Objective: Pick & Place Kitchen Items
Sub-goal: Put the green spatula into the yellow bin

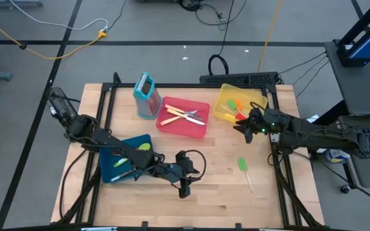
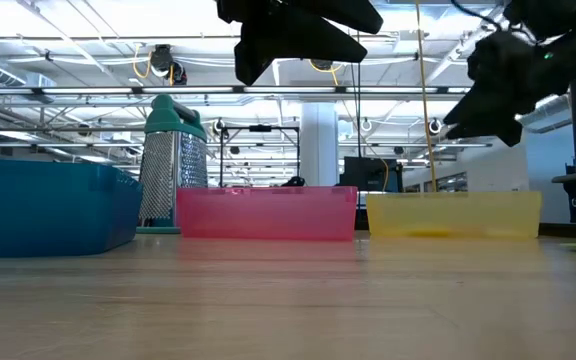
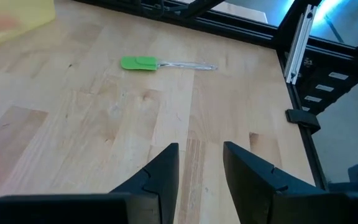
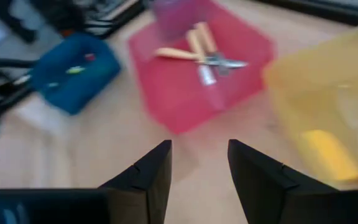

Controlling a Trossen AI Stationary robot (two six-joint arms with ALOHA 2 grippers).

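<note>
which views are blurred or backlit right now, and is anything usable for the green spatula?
Right wrist view: motion-smeared, red tray and yellow tray soft. Low view: arms backlit by the ceiling lights, near-black shapes. Left wrist view: sharp, green spatula crisp on the table, left end effector open and empty. High view: even light, spatula small but clear.

This was a robotics lab or industrial test hall, not a kitchen. The wooden worktop [image 1: 172, 199] stood on a black metal frame [image 1: 108, 96] over a grey concrete floor [image 1: 44, 64] marked with dark tape lines, a yellow cable [image 1: 76, 42] trailing at the upper left. The low view showed open ceiling trusses with strip lights [image 2: 58, 75] and a white column [image 2: 320, 140] behind.
</note>
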